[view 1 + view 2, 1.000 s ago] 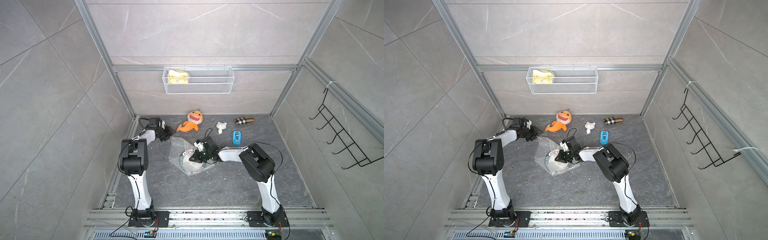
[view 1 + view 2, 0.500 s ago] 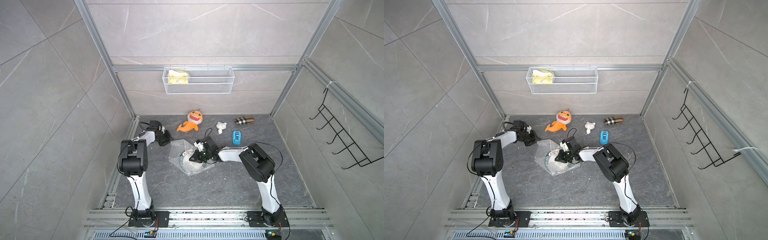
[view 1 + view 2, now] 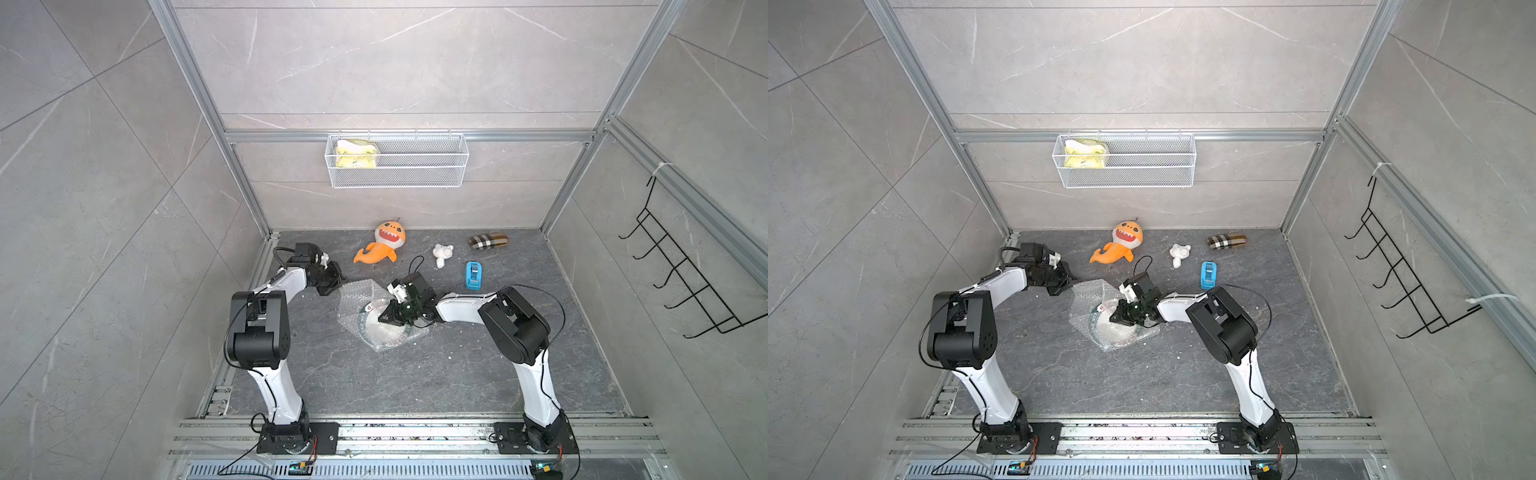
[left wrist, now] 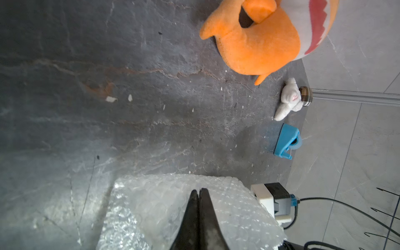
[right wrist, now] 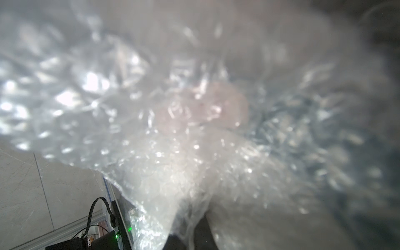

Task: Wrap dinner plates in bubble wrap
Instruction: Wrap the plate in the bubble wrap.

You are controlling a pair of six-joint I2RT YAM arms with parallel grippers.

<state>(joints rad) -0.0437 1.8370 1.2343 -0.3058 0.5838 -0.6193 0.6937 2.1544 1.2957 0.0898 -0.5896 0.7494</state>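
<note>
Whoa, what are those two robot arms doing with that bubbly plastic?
They are wrapping a dinner plate in bubble wrap. The plate lies on the grey table, partly covered by the crinkly sheet. The right pincer is shut on a bunched-up part of the sheet over the plate. The left pincer is shut at the sheet's far corner; whether it has pinched the film is hard to tell. Part of the plate's rim shows bare, so the wrapping is not done.

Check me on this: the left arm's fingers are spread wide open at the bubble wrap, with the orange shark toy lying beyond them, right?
No. The left wrist view shows the left arm's fingers pressed shut, not spread wide. The rest holds: they are at the bubble wrap, with the orange shark toy lying beyond them.
</note>
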